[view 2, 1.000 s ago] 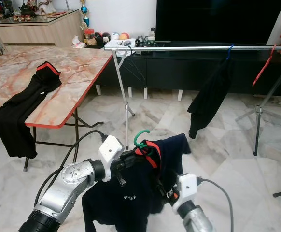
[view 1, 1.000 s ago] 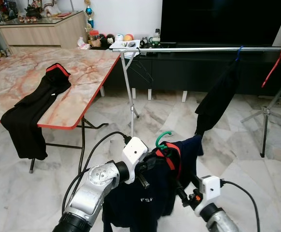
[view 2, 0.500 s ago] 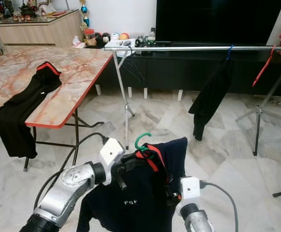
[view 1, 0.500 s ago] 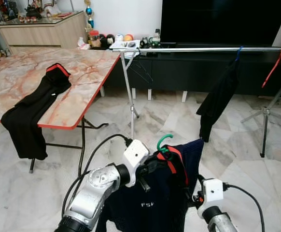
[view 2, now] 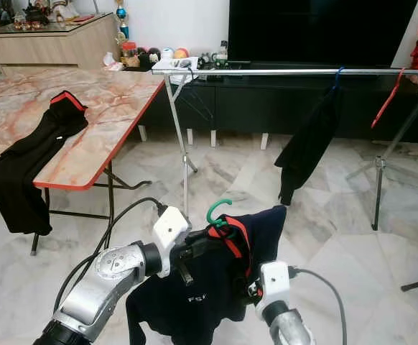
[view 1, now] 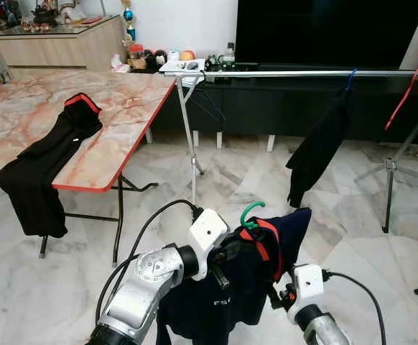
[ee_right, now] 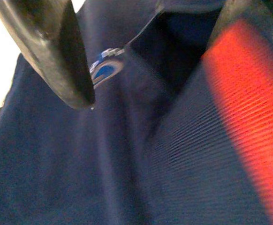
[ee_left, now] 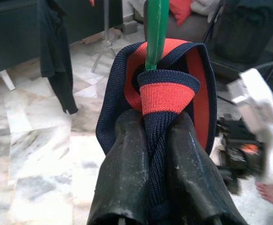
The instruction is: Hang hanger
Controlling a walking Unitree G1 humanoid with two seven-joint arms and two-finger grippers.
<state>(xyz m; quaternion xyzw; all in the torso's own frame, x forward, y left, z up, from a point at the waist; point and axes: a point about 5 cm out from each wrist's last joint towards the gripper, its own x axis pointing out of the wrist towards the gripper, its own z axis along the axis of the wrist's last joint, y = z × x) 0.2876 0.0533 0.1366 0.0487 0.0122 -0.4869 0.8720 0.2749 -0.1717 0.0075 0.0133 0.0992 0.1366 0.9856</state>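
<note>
A navy shirt (view 1: 216,305) with a red-lined collar (ee_left: 167,96) hangs on a green hanger whose hook (view 1: 252,212) sticks up above the collar. My left gripper (view 1: 227,260) is shut on the collar just below the hook (ee_left: 156,33), holding the shirt low in front of me. My right gripper (ee_right: 160,70) is pressed against the shirt's right side, its fingers (ee_right: 56,51) apart with navy fabric between them. The silver clothes rail (view 1: 302,73) runs across the room ahead, well above and beyond the hook.
A black garment (view 1: 317,147) on a blue hanger and an empty red hanger (view 1: 399,108) hang on the rail. The rack's leg (view 1: 189,136) stands ahead. A marble-topped table (view 1: 123,122) at left carries another black garment (view 1: 51,151). A dark TV cabinet (view 1: 266,108) lies behind.
The view has shifted slightly. My right wrist has dropped and come closer in against the shirt. My left gripper still holds the collar in about the same place.
</note>
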